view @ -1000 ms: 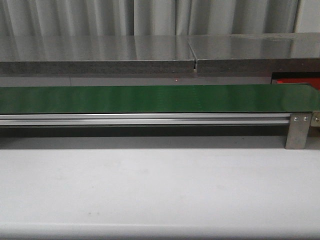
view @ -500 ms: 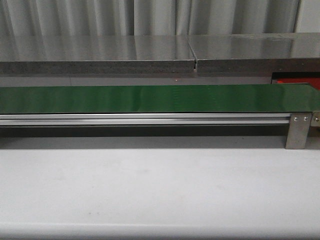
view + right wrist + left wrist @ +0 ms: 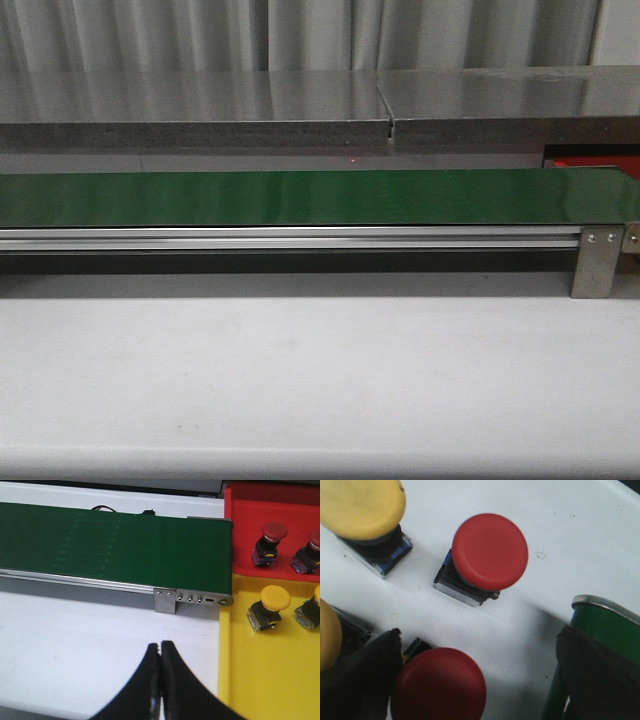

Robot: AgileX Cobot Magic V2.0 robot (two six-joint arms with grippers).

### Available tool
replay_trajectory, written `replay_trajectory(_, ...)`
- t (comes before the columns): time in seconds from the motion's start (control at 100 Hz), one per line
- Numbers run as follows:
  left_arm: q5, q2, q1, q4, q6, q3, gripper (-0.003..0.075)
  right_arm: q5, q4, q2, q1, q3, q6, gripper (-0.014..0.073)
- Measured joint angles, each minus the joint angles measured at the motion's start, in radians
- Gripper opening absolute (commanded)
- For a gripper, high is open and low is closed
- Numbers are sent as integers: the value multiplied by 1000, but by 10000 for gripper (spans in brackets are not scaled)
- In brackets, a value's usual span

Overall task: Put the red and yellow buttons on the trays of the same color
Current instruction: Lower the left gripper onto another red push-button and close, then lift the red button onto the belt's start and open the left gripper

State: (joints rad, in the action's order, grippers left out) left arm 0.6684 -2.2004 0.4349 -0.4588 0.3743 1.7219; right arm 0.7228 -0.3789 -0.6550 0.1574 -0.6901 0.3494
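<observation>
You'll see a long green belt (image 3: 300, 197) running across the white bench (image 3: 320, 380), set back from its front edge. Its aluminium side rail (image 3: 290, 238) ends at a metal bracket (image 3: 597, 262) near the bench's right edge. Beyond the belt stands a grey steel panel (image 3: 190, 108), with pale curtains (image 3: 300, 35) behind it.

Belt (image 3: 300, 197) dark green, plain, on a silver-grey rail (image 3: 290, 238); tabletop (image 3: 300, 380) off-white; ribbed grey wall panels (image 3: 300, 35) behind, with a sliver of red tray (image 3: 590, 162) at far right. Left wrist view: two red buttons (image 3: 490, 551) (image 3: 438, 685) and two yellow buttons (image 3: 361, 507) (image 3: 329, 635) on white, bases black with blue-tinted clear housing; left gripper fingers (image 3: 365, 680) black. Right wrist view: bright red tray (image 3: 272, 527) holding dark-red-capped buttons (image 3: 274, 531), yellow tray (image 3: 270, 670) holding yellow-capped buttons (image 3: 275, 598); right gripper (image 3: 160, 652) black.
</observation>
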Motion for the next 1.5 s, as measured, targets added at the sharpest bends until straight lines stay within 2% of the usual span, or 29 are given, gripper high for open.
replay_trajectory(0.46, 4, -6, 0, 0, 0, 0, 253, 0, 0, 0, 0, 0, 0, -67)
replay_trajectory(0.69, 7, -6, 0, 0, 0, 0, 86, 0, 0, 0, 0, 0, 0, -67)
replay_trajectory(0.86, 53, -9, 0, -1, 0, 24, 0, 0, 0, 0, 0, 0, 0, -67)
replay_trajectory(1.24, 219, 67, 0, -23, -16, 168, -19, 0, 0, 0, 0, 0, 0, -67)
replay_trajectory(1.5, 318, 140, -5, -40, -26, 186, -19, 0, 0, 0, 0, 0, 0, -67)
